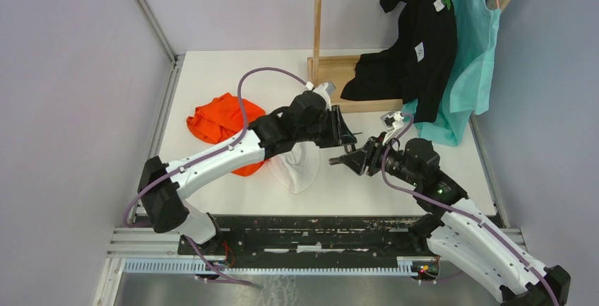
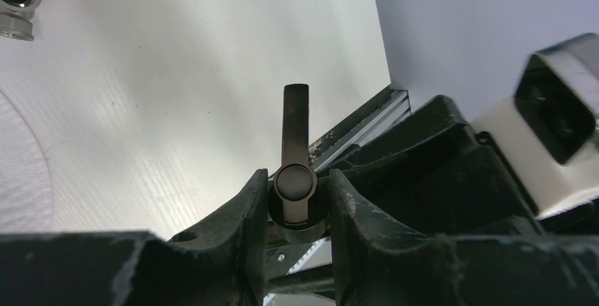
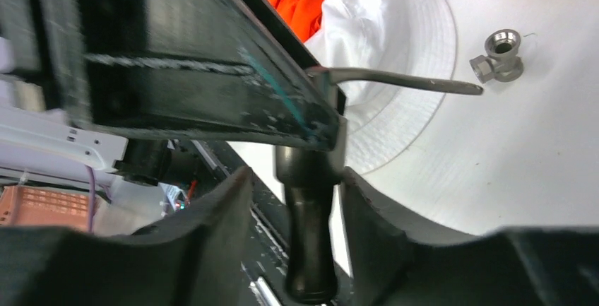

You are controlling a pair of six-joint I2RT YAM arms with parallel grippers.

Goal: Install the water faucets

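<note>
- Left gripper — jaws clamped tight on the dark lever-handled faucet, held above the table.
- Right gripper — jaws parted around the faucet's stem, one finger touching, the other just clear.
- Silver tee fitting — on the table, beside the white bucket hat.

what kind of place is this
Likely a robotics lab test cell: a white table boxed in by plain panels, two arms bolted to a metal rail, and clothes hung on a wooden rack.

White tabletop carries a crumpled orange cloth, a white hat beside it, a wooden base, and a small metal fitting.
</note>
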